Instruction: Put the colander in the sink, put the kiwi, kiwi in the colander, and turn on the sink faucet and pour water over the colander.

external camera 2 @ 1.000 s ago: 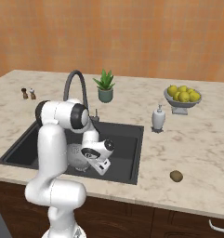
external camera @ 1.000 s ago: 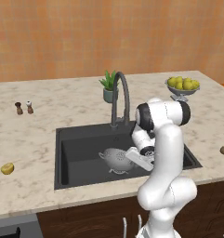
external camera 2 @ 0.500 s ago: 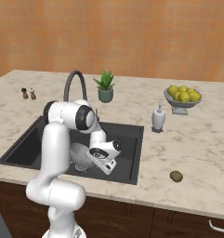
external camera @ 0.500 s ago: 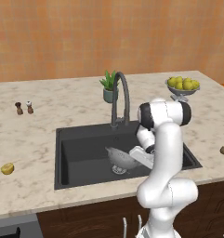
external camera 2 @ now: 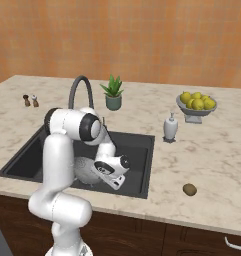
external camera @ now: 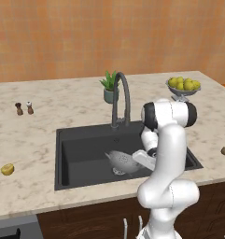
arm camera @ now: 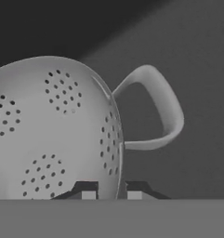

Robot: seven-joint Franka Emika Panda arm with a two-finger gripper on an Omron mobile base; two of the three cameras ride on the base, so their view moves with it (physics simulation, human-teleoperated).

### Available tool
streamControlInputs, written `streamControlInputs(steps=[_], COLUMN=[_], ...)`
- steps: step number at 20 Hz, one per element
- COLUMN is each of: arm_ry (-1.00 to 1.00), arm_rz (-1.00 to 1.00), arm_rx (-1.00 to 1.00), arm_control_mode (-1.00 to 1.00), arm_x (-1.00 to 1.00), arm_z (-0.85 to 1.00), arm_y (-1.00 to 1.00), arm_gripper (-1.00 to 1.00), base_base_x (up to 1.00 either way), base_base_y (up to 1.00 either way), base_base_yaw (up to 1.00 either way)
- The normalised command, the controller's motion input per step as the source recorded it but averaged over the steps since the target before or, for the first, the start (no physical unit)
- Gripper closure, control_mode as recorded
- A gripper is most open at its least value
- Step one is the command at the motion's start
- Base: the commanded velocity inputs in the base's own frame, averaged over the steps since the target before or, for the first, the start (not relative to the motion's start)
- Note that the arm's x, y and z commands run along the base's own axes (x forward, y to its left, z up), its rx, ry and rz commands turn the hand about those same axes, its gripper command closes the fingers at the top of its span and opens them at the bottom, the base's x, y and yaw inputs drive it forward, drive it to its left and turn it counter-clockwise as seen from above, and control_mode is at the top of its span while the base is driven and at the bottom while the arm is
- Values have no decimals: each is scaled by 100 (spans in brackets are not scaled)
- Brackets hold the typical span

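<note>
colander (external camera: 122, 161) down in sink (external camera: 81, 154) — gripper (arm camera: 111, 194) pinching its rim, fingers nearly closed. brown kiwi (external camera 2: 189, 189) on counter (external camera 2: 217, 150), yellow kiwi (external camera: 7, 169) far side.

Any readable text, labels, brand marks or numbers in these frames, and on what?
None. No writing shows on the colander, the sink, the sink faucet, the soap dispenser, the shakers or the fruit bowl; all surfaces are plain.
</note>
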Motion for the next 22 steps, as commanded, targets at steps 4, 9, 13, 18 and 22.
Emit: streamControlInputs(steps=[4,9,13,18,22], arm_ry=[-5,-4,-1,0,0], arm_rz=[0,0,0,0,0], arm_rx=[-9,-9,-2,0,0], arm_control_mode=[-100,-100,-100,-100,-100], arm_x=[-1,-6,-21,-23,-13], arm_z=[0,7,62,94,100], arm_y=[48,12,0,-4,-24], arm_gripper=[-100,-100,-100,-100,-100], base_base_x=[0,0,0,0,0], base_base_y=[0,0,0,0,0], base_base_yaw=[0,0,0,0,0])
